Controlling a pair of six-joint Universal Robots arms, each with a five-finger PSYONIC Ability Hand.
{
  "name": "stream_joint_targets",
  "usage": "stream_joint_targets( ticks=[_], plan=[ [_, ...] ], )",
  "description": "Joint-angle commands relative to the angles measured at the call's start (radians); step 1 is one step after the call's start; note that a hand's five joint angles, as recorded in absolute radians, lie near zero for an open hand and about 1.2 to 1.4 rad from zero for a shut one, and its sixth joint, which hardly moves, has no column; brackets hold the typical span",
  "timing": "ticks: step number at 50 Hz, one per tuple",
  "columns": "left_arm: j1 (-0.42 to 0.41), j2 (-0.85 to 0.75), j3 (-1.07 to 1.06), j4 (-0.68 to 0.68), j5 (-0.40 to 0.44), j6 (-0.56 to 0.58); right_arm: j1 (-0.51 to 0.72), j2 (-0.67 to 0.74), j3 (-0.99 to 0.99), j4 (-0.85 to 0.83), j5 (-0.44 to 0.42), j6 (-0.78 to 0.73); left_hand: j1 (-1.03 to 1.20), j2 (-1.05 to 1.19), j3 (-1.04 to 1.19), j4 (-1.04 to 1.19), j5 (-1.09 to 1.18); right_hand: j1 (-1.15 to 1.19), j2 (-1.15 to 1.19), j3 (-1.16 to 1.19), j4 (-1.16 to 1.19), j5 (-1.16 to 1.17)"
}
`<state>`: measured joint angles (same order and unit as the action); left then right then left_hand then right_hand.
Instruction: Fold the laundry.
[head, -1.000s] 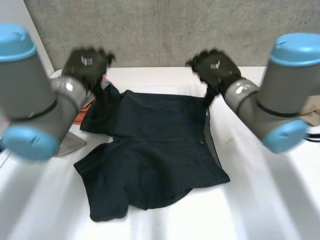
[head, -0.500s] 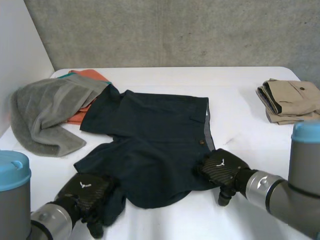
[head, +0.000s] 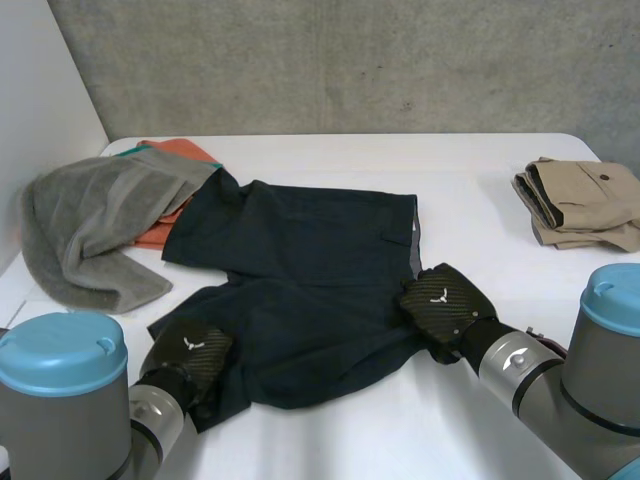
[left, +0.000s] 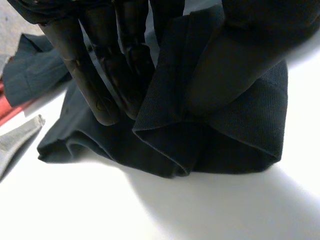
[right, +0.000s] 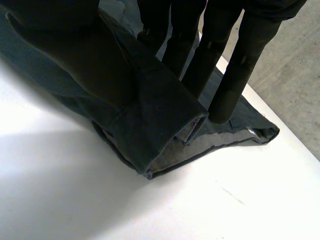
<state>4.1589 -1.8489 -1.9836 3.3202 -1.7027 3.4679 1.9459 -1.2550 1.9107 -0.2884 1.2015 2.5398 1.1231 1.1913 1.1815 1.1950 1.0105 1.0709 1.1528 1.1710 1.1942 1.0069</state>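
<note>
Dark navy shorts (head: 300, 280) lie spread on the white table (head: 480, 200), waistband toward the right side. My left hand (head: 188, 358) is at the shorts' near left leg hem, and in the left wrist view its thumb (left: 235, 60) and fingers (left: 105, 75) pinch a bunched fold of the dark cloth (left: 200, 140). My right hand (head: 445, 300) is at the near end of the waistband. In the right wrist view its thumb (right: 80, 45) presses a fold of the cloth (right: 160, 120) against the fingers (right: 235, 75).
A grey towel (head: 90, 230) lies at the left over an orange cloth (head: 165, 220). Folded beige trousers (head: 585, 200) sit at the right edge. A grey wall stands behind the table.
Both hands came from the shorts' far corners down to the near leg hem and the near end of the waistband, then closed from open onto the cloth. The cloth in both hands is now bunched.
</note>
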Motion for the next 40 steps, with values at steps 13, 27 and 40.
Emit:
stream_joint_targets(
  ticks=[13, 27, 40],
  plan=[
    [-0.048, 0.411, -0.034, -0.708, 0.224, 0.161, -0.13, -0.277, -0.061, 0.905, 0.021, -0.524, 0.273, 0.205, 0.215, 0.201, 0.211, 0.325, 0.243, 0.225, 0.202, 0.215],
    [0.064, 0.105, 0.288, -0.144, 0.215, 0.32, -0.027, -0.04, -0.335, 0.436, 0.032, -0.072, 0.273, 0.205, 0.215, 0.201, 0.211, 0.325, 0.243, 0.225, 0.202, 0.215],
    [0.09, -0.499, 0.917, 0.124, 0.193, 0.395, 0.083, 0.354, -0.603, -0.131, 0.312, -0.006, 0.273, 0.205, 0.215, 0.201, 0.211, 0.325, 0.243, 0.225, 0.202, 0.215]
  ],
)
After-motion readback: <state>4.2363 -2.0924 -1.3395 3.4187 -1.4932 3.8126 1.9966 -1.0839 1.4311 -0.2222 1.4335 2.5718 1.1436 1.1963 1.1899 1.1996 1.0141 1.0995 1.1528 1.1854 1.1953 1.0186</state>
